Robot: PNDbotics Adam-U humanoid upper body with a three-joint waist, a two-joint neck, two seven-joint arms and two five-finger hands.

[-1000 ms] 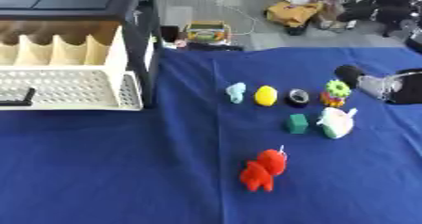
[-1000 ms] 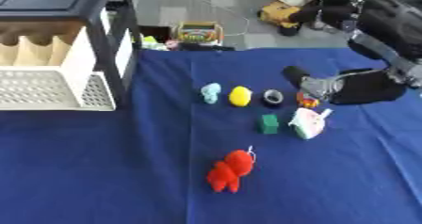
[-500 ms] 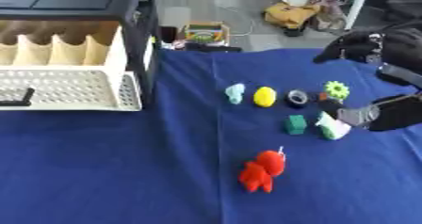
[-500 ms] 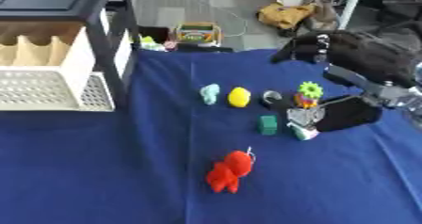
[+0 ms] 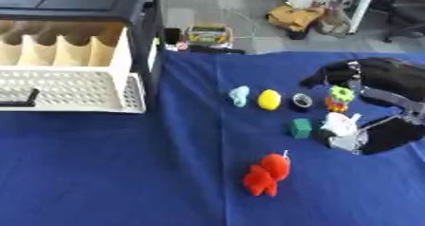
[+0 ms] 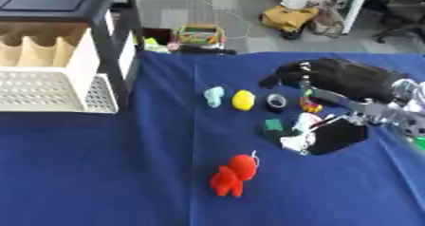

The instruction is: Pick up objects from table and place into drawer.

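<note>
Reaching in from the right edge, the right hand [image 5: 365, 137] sits low on the blue tabletop [image 5: 124, 173] with its fingers [image 5: 342, 142] curled round the near side of a white toy [image 5: 337, 124]; whether they truly pinch it is hard to make out. Just left of the hand lies a small green cube [image 5: 300, 128]. Beyond the hand, touching or nearly touching the white toy, stands a green and orange flower-like toy [image 5: 339, 98], partly crossed by the arm. Farther left of that run a dark ring [image 5: 302, 101], a yellow lemon-shaped piece [image 5: 268, 99] and a pale blue piece [image 5: 239, 96]. Nearer than the hand and to its left lies a red plush figure [image 5: 266, 174], well apart. Far to the left stands the open white drawer [image 5: 66, 89] under a black cabinet, cut off by the edge. The left hand does not show.
</note>
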